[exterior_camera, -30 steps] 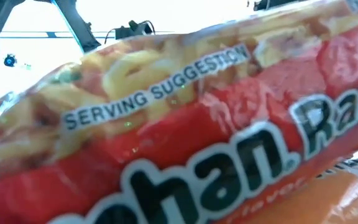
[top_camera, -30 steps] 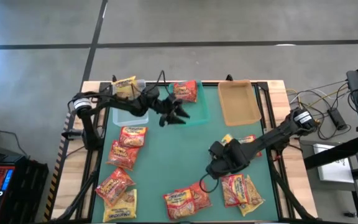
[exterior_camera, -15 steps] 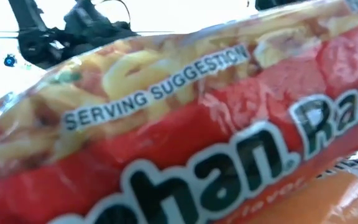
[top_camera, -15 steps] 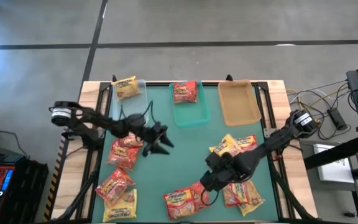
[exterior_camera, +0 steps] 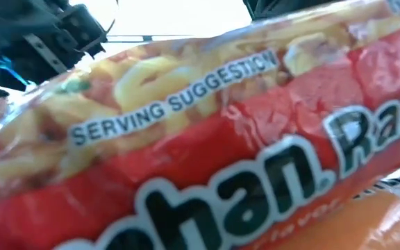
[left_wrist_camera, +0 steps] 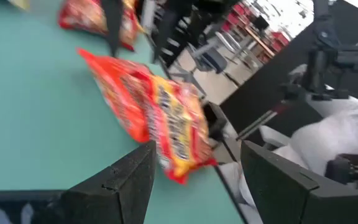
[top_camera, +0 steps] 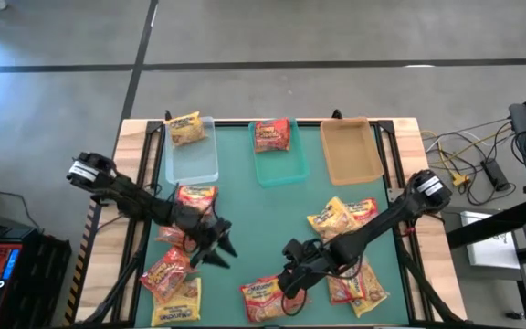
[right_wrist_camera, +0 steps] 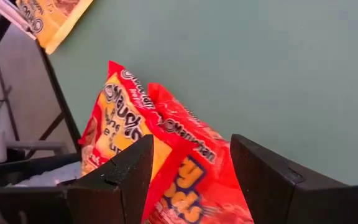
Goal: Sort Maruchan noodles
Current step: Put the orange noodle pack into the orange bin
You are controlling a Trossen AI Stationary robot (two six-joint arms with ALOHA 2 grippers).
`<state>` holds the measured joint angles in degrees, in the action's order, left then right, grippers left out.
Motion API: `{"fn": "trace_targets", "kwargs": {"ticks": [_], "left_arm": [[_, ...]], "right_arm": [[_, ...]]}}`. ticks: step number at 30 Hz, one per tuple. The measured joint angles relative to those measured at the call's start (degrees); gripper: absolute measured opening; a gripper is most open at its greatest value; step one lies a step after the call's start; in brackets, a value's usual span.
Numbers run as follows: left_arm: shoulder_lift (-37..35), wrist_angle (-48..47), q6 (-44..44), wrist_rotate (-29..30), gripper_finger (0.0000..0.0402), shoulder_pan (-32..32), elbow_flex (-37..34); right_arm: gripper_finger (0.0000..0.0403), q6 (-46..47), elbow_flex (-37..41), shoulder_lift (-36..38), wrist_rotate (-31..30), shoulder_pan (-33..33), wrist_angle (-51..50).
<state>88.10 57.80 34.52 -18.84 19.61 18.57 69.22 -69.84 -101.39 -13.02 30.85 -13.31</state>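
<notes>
Along the far edge, two Maruchan noodles sit in trays; most remain loose. Left tool and right tool hover wide, empty.

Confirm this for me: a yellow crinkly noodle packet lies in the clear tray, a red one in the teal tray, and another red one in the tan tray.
Not quite. The tan rectangular tray holds nothing, as the high view shows. The rest stands: a yellow crinkly noodle packet lies in the clear rectangular tray and a red noodle packet in the teal rectangular tray.
</notes>
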Motion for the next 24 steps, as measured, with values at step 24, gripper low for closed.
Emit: {"fn": "trace_targets", "kwargs": {"ticks": [24], "left_arm": [[17.6,-0.4,9.6,9.4,0.0212,17.1,14.7]], "right_arm": [[0.0203,-0.8,0.0,-5.3,3.0,0.0,9.0]]}}
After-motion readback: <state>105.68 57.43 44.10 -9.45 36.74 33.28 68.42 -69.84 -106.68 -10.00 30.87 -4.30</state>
